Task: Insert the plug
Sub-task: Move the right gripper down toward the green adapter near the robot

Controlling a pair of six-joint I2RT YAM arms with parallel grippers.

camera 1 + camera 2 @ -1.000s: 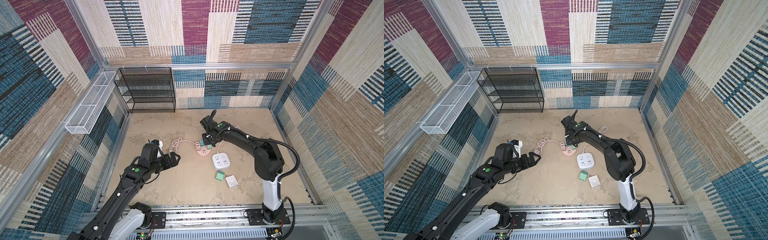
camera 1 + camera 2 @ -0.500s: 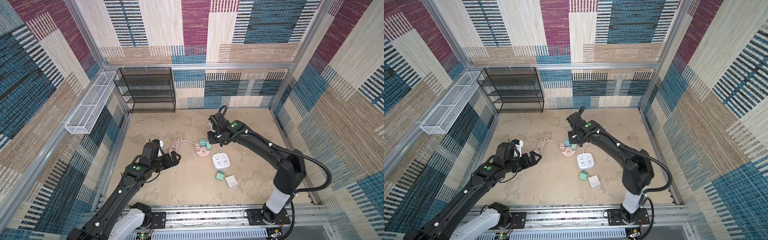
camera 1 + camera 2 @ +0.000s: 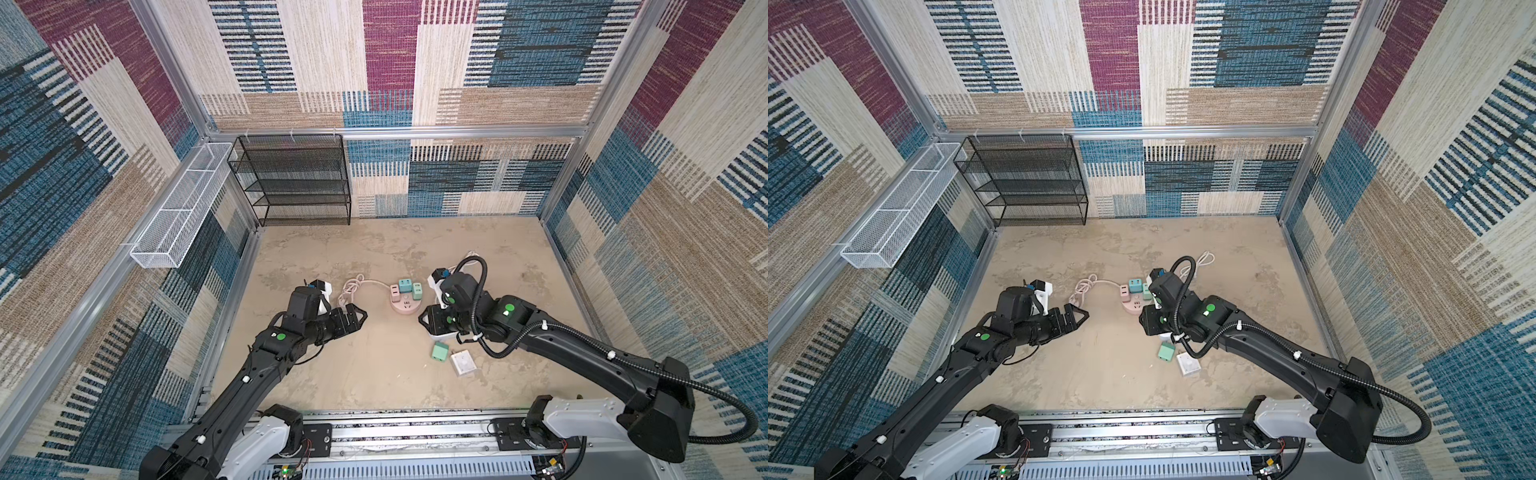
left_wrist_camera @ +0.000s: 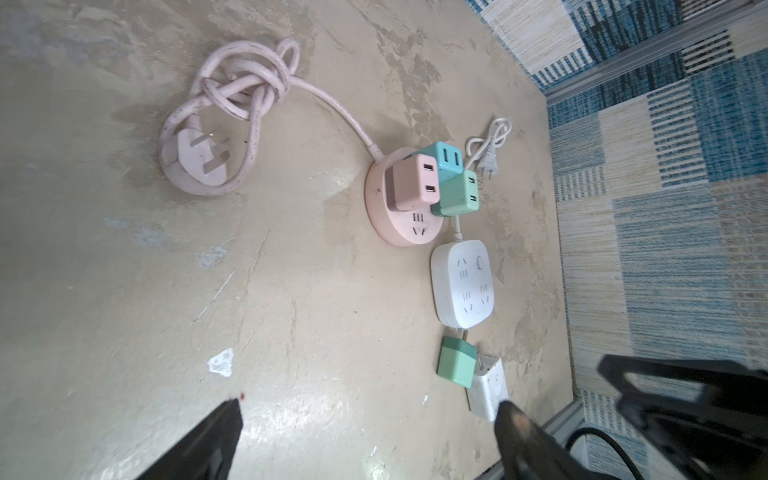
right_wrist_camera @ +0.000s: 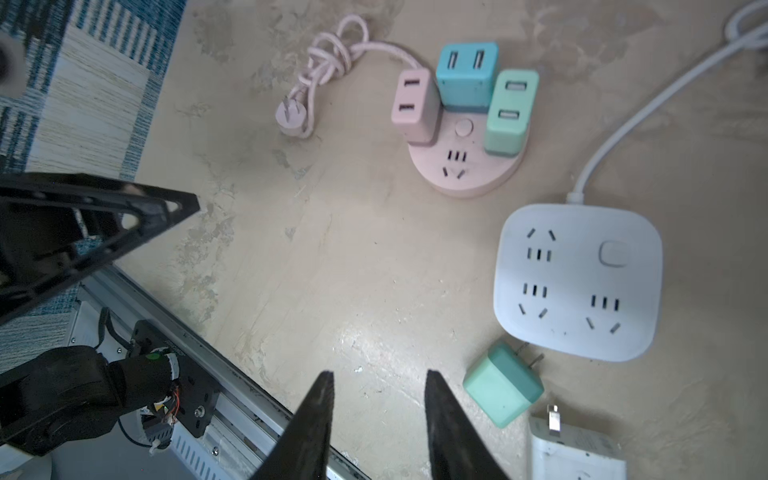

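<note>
a round pink power strip (image 3: 402, 306) sits near the middle of the desk (image 3: 374, 374). three cube adapters stand upright in its sockets: a pink adapter (image 5: 415, 106), a blue adapter (image 5: 467, 75) and a green adapter (image 5: 509, 112), packed close side by side. its fourth socket, on the side toward the robot, shows bare slots. the strip's pink cord (image 4: 245, 83) runs off to the left in both top views, knotted into a loop, and ends in a flat pink plug with its pins showing.

just beside the pink strip lies a white square power strip (image 5: 577, 282), with all three of its sockets showing in the wrist views. in both top views the right arm covers most of it. its white cord (image 5: 623, 124) trails away toward the back wall.

the loose green plug (image 5: 503, 384) lies on its side on the desk. its prongs point at the white strip's near edge and are almost touching it. a white adapter (image 5: 577, 451) lies just beside it.

the left tool (image 4: 370, 407) is spread wide with nothing between its fingers, left of the pink strip and apart from it. the right tool (image 5: 379, 376) is parted only narrowly and holds nothing, over bare desk near the green plug.

a black mesh shelf (image 3: 299, 178) stands against the back wall at the left. a white wire basket (image 3: 183, 208) hangs on the left wall, and both are well apart from the strips. bare desk lies between the two tools and runs forward to the metal rail (image 3: 415, 432).
</note>
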